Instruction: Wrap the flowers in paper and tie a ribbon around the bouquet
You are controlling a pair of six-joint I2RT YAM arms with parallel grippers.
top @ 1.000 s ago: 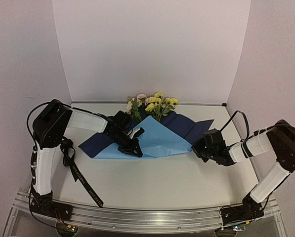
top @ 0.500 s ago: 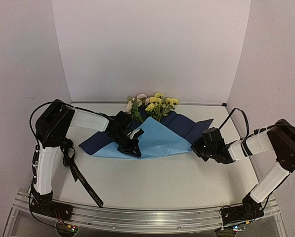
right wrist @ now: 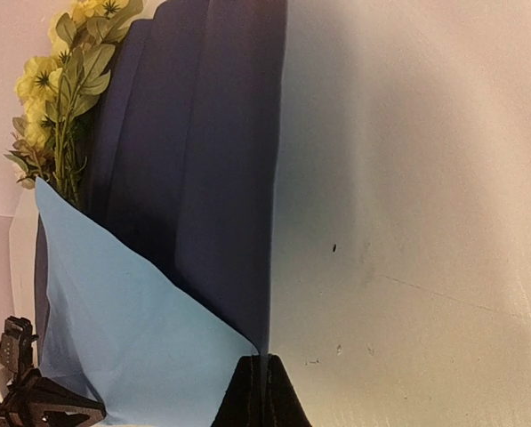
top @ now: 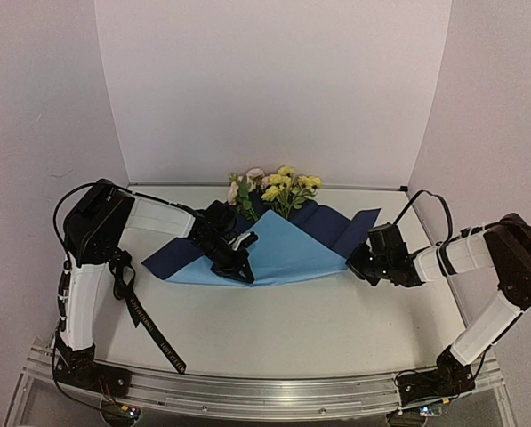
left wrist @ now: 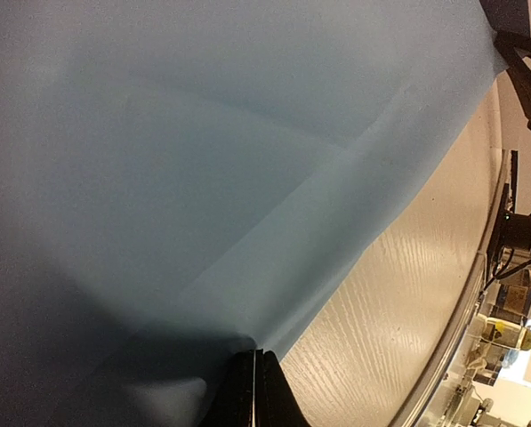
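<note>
The flowers (top: 274, 187) lie at the back of the table, yellow and pink heads pointing away, with their stems hidden under the paper (top: 287, 253). The sheet is folded: a light blue face lies on top and a navy flap (top: 336, 227) stands out to the right. My left gripper (top: 241, 271) is shut on the light blue fold's near edge (left wrist: 203, 133), its tips (left wrist: 254, 356) pinching the sheet. My right gripper (top: 356, 265) is shut on the paper's right edge (right wrist: 212, 160), the tips (right wrist: 263, 360) clamping it beside the flowers (right wrist: 65, 89). The black ribbon (top: 149, 329) lies at the near left.
White walls close in the table (top: 336, 329) at the back and on both sides. A metal rail (top: 265, 391) runs along the near edge. The ribbon trails from under the left arm toward that rail.
My right gripper has drawn a little right and back with the paper's edge, pulling the navy flap tauter. The left gripper has stayed in place on the fold.
</note>
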